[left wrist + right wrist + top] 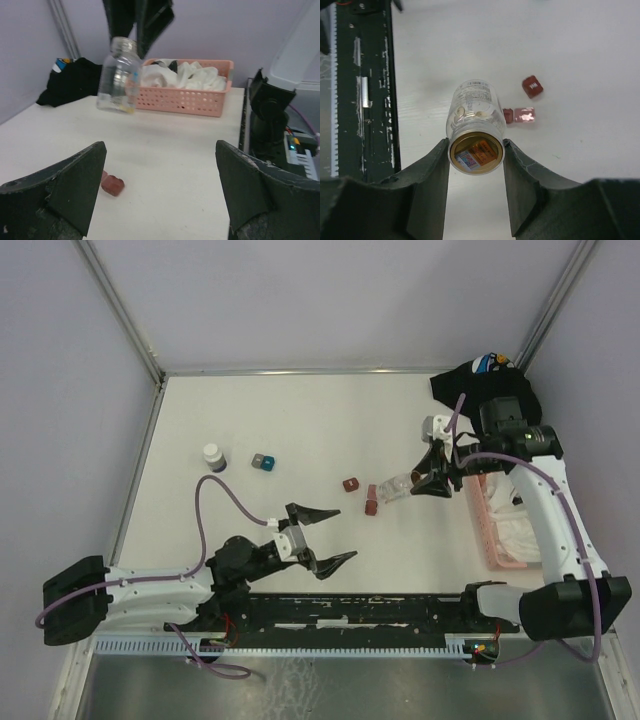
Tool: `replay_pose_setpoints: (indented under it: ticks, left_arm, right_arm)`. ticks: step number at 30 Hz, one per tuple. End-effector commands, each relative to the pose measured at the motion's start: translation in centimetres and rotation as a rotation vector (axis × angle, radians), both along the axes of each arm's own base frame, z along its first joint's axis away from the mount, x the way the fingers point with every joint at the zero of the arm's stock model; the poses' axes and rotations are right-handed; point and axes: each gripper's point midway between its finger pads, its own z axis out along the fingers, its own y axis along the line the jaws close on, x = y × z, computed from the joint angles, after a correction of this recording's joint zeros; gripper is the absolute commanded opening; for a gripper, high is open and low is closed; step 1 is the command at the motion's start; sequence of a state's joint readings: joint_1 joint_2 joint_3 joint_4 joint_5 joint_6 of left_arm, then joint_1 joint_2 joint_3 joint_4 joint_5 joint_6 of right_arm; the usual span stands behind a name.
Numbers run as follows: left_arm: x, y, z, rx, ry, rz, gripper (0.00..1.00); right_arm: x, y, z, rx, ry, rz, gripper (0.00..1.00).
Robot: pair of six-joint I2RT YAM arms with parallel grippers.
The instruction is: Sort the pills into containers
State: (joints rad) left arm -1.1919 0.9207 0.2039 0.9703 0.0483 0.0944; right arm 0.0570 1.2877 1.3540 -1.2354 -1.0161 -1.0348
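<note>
My right gripper (425,478) is shut on the neck of a small clear vial (396,488) with a yellowish top. In the right wrist view the fingers (427,175) clamp the vial (472,97), and pale pills lie inside it. Two tiny dark-red boxes lie just beyond it, one closed (532,86) and one open (519,115). From above they are the left box (350,483) and the right box (371,500). My left gripper (347,534) is open and empty, high over the table. It faces the vial (117,75), with a red box (112,185) by its left finger.
A pink slatted basket (487,530) holding white cloth stands at the right, also seen in the left wrist view (185,100). A black cloth (485,380) lies at the back right. A white-capped bottle (212,457) and a teal box (263,461) stand at the left.
</note>
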Motion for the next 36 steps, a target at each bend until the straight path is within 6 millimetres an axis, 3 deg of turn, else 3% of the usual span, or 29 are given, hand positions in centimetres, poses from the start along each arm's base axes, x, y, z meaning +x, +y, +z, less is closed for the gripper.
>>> replay_pose_setpoints:
  ticks: [1, 3, 10, 16, 26, 36]
  left_arm:
    - [2.8, -0.9, 1.7, 0.056, -0.112, 0.168, 0.96]
    - [3.2, -1.6, 1.1, 0.086, -0.101, 0.192, 0.96]
    - [1.9, -4.4, 1.2, 0.085, 0.015, 0.097, 0.96]
    - [2.9, -4.3, -0.3, 0.13, 0.081, 0.159, 0.97]
    - [3.8, -6.3, -3.5, 0.26, 0.108, 0.175, 0.98]
    - [3.7, -6.9, -3.3, 0.212, 0.094, 0.156, 0.82]
  right_arm:
    - [-4.2, 2.8, 1.2, 0.137, -0.09, 0.176, 0.02]
    - [-5.0, 3.4, 0.8, 0.135, -0.093, 0.21, 0.02]
    - [-6.7, 4.8, -1.2, 0.054, -0.092, 0.334, 0.02]
    - [-6.8, 5.5, -2.5, -0.01, -0.113, 0.338, 0.02]
    - [-7.2, 6.9, -3.5, -0.041, -0.076, 0.37, 0.02]
    - [-7.9, 7.6, -4.1, -0.045, -0.034, 0.404, 0.02]
